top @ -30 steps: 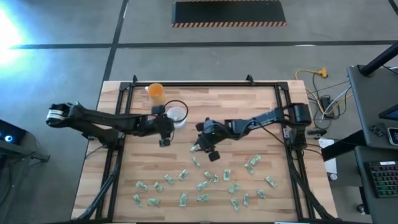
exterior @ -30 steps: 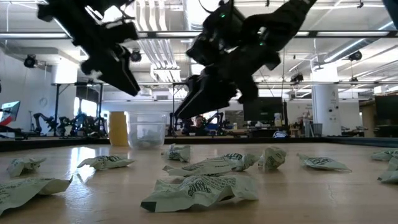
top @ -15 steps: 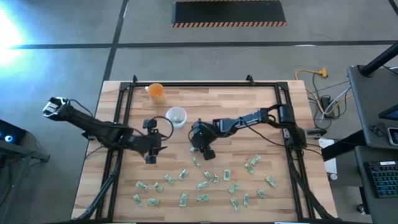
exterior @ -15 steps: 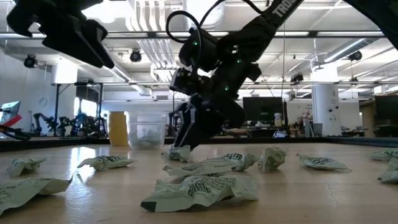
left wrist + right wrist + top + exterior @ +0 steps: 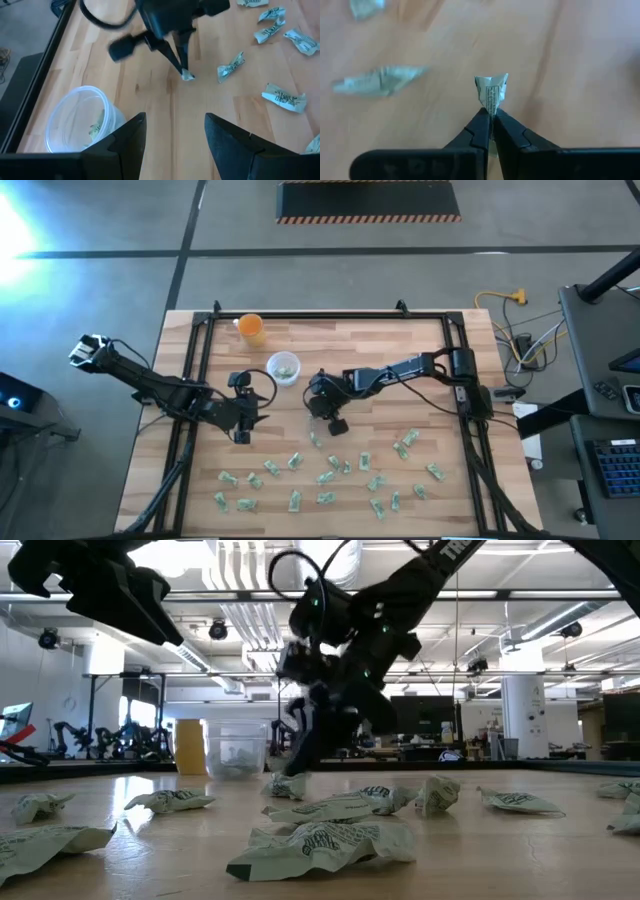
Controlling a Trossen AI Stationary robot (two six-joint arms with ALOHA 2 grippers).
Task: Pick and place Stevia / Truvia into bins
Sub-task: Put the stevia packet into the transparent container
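Near the counter's (image 5: 420, 350) middle, right claw (image 5: 491, 116) pinches one Stevia sachet (image 5: 491, 92), its lower edge hidden between the tips; left claw (image 5: 175, 132) hangs spread apart beside the clear cup (image 5: 80, 125).

Bare wood between clear cup (image 5: 283, 367) and right arm (image 5: 400, 371), sachets (image 5: 330, 475) crowding near side, orange cup (image 5: 251, 328) probably clear of paths

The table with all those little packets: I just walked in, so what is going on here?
The right gripper has pinched one green-and-white sachet near the table's middle. The clear cup nearby holds a few already. The left gripper waits open beside the cup. Many sachets lie on the near half.
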